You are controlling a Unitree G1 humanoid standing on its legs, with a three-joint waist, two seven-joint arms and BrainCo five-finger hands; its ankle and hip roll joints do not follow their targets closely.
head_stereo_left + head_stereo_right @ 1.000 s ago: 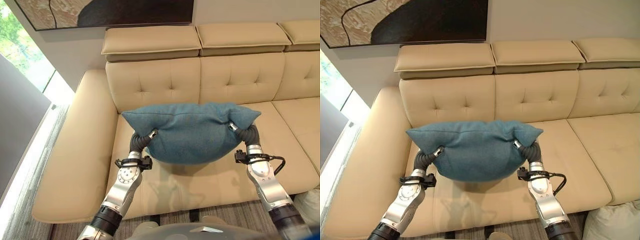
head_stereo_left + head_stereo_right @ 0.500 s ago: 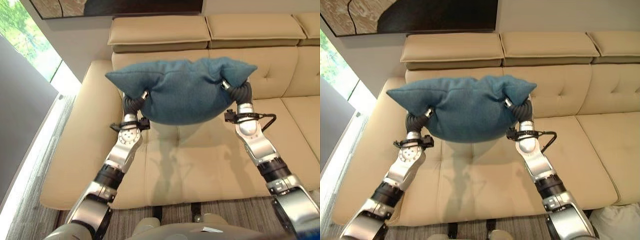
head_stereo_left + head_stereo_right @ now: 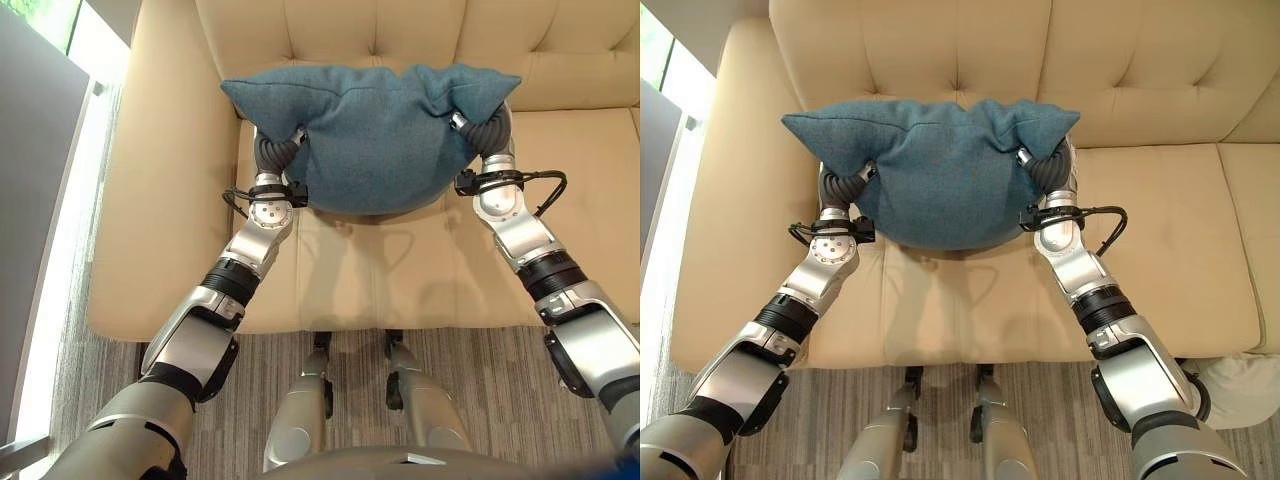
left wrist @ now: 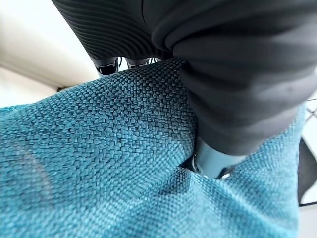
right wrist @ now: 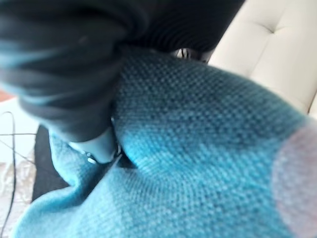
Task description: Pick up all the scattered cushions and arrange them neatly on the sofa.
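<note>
1. The teal cushion point(image 3: 375, 135) is held up between the two hands over the seat of the beige sofa point(image 3: 1160, 250), close to the backrest, with its lower edge hanging just above the seat.
2. The left hand point(image 3: 275, 152) is tucked into the cushion's left end and the right hand point(image 3: 483, 128) into its right end. The fingers of both are buried in the fabric, gripping it, so I cannot tell how far they are curled.
3. It looks soft and light. The top edge puckers into peaks at both ends and the middle bellies down.
4. The coarse weave, seen in the wrist views, should give good friction and little slip.
5. Holding it at both ends suits it, since a one-sided hold would probably let it fold and droop.
</note>
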